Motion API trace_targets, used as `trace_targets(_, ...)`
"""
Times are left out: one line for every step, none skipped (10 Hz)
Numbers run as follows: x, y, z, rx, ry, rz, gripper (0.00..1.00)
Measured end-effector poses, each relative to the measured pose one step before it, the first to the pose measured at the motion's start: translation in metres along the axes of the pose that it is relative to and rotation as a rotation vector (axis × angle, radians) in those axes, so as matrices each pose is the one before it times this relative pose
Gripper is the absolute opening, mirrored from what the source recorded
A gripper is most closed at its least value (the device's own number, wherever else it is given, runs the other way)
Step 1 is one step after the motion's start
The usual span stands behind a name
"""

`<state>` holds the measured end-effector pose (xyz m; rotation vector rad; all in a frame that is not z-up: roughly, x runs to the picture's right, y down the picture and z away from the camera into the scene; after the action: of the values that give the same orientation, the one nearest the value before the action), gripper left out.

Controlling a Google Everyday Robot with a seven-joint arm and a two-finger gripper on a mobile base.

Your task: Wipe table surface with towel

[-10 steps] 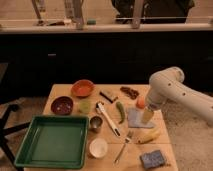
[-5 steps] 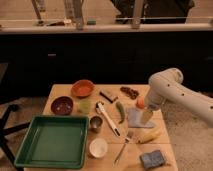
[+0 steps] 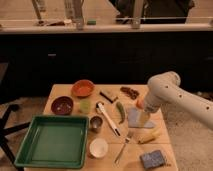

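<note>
You see the grey towel [image 3: 132,119] lying flat on the desk [image 3: 60,93], near its right edge, between the green pepper [image 3: 120,111] and the arm. The end effector [image 3: 144,116] points down over the towel's right part. You cannot tell its state or whether it grips anything. 1 banana [image 3: 150,136] lies just in front.

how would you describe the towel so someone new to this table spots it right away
Look at the wooden table, on its right side in the camera view, where the robot's gripper hangs low. The towel is the flat, pale grey-blue square just under the gripper, beyond the banana. The blue sponge at the near corner is smaller and darker.
</note>
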<state>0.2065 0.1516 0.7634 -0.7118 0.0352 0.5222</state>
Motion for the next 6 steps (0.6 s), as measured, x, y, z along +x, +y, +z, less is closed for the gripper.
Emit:
trace_targets(0.00181, 0.00250, 0.01227, -0.01971, -0.01739, 0.01882, 0.80)
trace_targets(0.00316, 0.00092, 0.00841, -0.01056, -0.01072, 0.02111, 0.80)
trace_targets(0.00228, 0.00028, 0.00661, -0.00506, -0.00621, 0.01986, 0.80)
trace_targets(0.00027, -0.00021, 0.00484, 0.00584, 0.00035, 0.02625, 0.80)
trace_targets(-0.00063, -0.00058, 0.00457, 0.01173, 0.00408, 0.04484, 0.80)
trace_targets(-0.00146, -0.00064, 0.00261, 0.01066, 0.00033, 0.03924, 0.80)
